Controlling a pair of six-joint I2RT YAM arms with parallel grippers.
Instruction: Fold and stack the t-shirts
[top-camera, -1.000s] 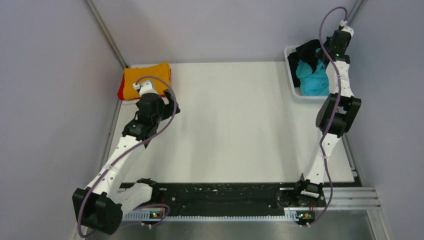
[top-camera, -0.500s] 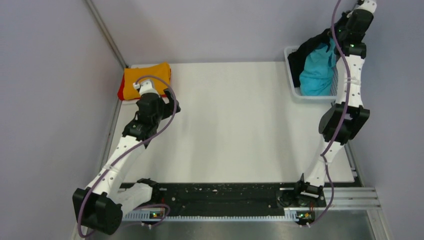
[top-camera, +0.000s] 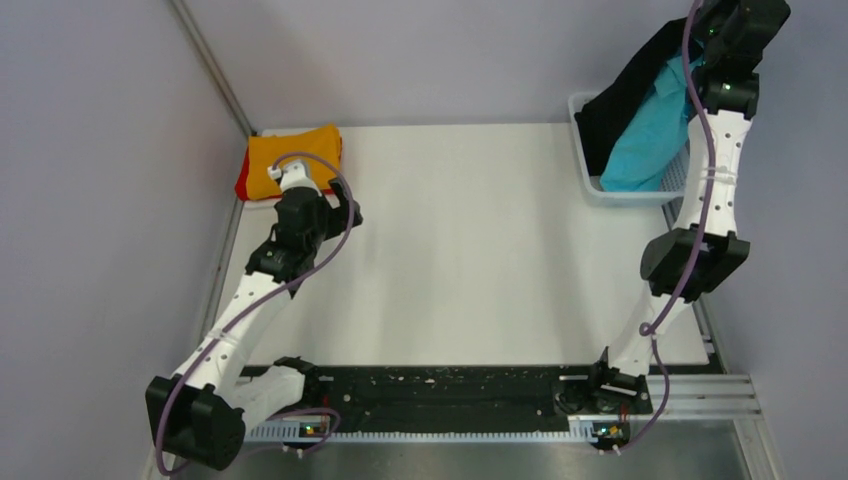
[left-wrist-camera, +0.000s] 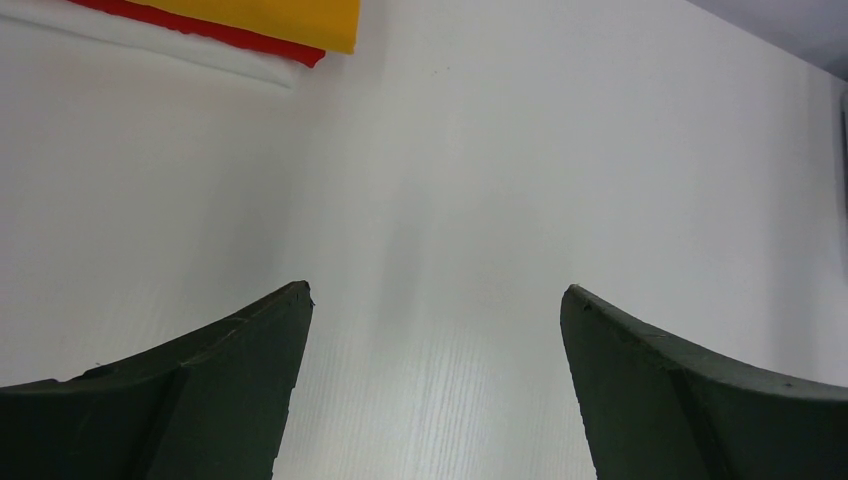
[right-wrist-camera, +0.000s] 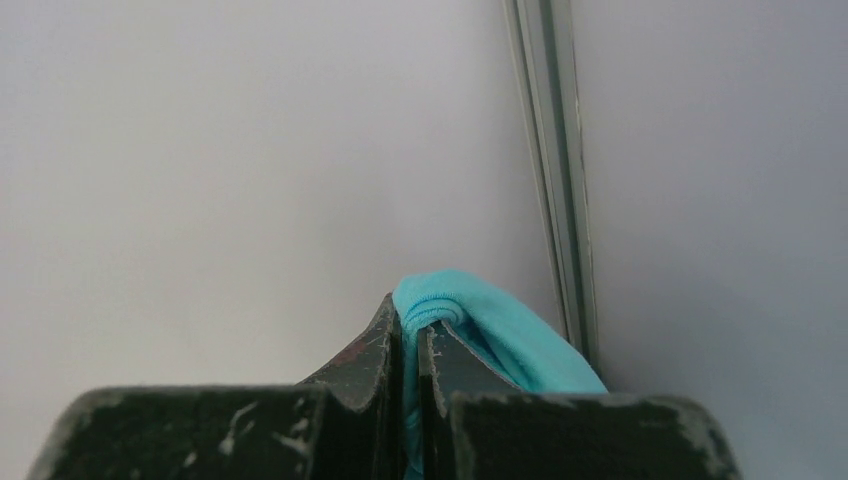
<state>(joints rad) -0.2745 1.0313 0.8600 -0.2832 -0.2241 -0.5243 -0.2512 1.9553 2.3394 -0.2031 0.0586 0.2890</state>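
1. Lifting the turquoise t-shirt (top-camera: 645, 140) out of the white mesh basket (top-camera: 590, 188) is the step in hand. The right gripper (right-wrist-camera: 410, 322), high above the basket, is clamped on a fold of it.
2. The black t-shirt (top-camera: 622, 95) hangs up alongside (possibly snagged), so raise slowly and let it drop back into the basket.
3. Carry the turquoise t-shirt left of the basket onto open counter (top-camera: 480, 250).
4. The left gripper (left-wrist-camera: 437, 292), fingers apart and empty, hovers far left of the basket beside the orange t-shirt (top-camera: 290, 155).

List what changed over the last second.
The right gripper, shut on the turquoise shirt, rose from the basket, stretching the shirt upward; the black shirt is dragged up too. The open left gripper and the orange shirt on the red shirt stayed put.
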